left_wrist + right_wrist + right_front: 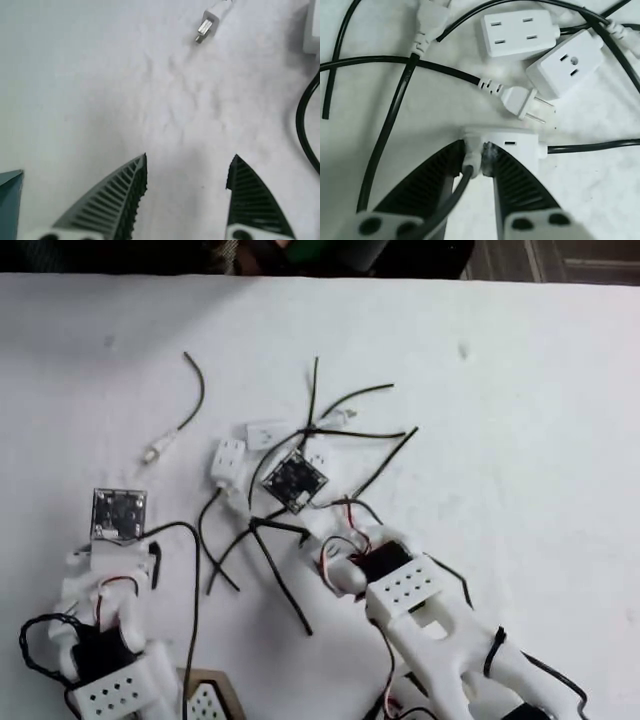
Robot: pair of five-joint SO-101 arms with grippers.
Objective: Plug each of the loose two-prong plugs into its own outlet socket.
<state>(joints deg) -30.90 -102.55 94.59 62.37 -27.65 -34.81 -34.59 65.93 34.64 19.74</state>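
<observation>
Since a plug goes home only when it is pushed straight along its prongs, my right pincer (478, 152) is clenched on the small white plug body with a black cord (469, 162). The cord trails back between the fingers, and the plug's nose sits against the end of a white plastic outlet block (512, 142). The prongs are hidden, so I cannot tell whether they are fully seated. I judge that this pairing is the step in hand.

Just beyond that block lies a loose white two-prong plug on a ribbed black cord (520, 102). It is flat, with its prongs bare and in no socket. Farther on, a white rectangular outlet block with two pairs of slots (517, 32) and a white square single-socket block (565, 62) lie just beside each other. Both have their slots face up, which leaves them free for the remaining plugs. Black cords cross around them and could snag.

My left pincer (189, 160) is released, its fingers spread over the bare white bench (100, 75), grasping nothing. Well apart ahead of it lies a small white plug with metal prongs (206, 25), unplugged. I take the spread fingers as readiness for that one.
</observation>
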